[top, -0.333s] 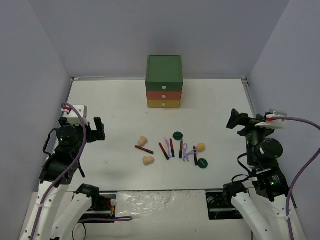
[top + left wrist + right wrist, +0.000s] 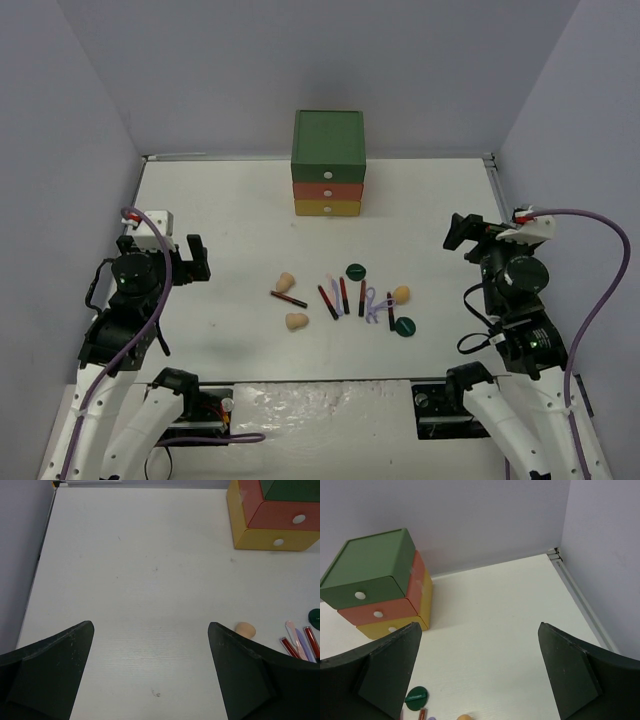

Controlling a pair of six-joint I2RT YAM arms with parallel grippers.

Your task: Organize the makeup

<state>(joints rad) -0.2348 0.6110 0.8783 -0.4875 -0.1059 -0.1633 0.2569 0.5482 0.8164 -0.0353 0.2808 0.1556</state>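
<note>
1. Across the whole scene, a white table (image 2: 240,210) is stretching from the arm bases to the far wall and carrying everything else.
2. At the far edge, near the middle, a drawer box (image 2: 328,178) is standing with a green drawer on top, an orange one under it and a yellow one at the bottom, all pushed in.
3. On the left, the left gripper (image 2: 150,625) is hovering over bare table, its jaws spread wide and holding nothing.
4. On the right, the right gripper (image 2: 480,626) is hovering too, jaws wide apart and gripping nothing.
5. Between the two arms, nearer than the box, the makeup (image 2: 343,293) is lying loose in a scattered band.
6. Three tan sponges are resting there: one (image 2: 285,281) at the left end, one (image 2: 296,321) just nearer than it, and one (image 2: 401,294) towards the right.
7. Two dark green discs are lying flat, one (image 2: 355,270) on the far side of the band and one (image 2: 404,326) at its near right.
8. Black-and-red sticks (image 2: 327,301) are lying mid-band, with one more (image 2: 288,299) slanting between the two left sponges.
9. A pale stick (image 2: 291,629) is lying among them.
10. Lilac tools (image 2: 372,305) are crossing each other just left of the right sponge.
</note>
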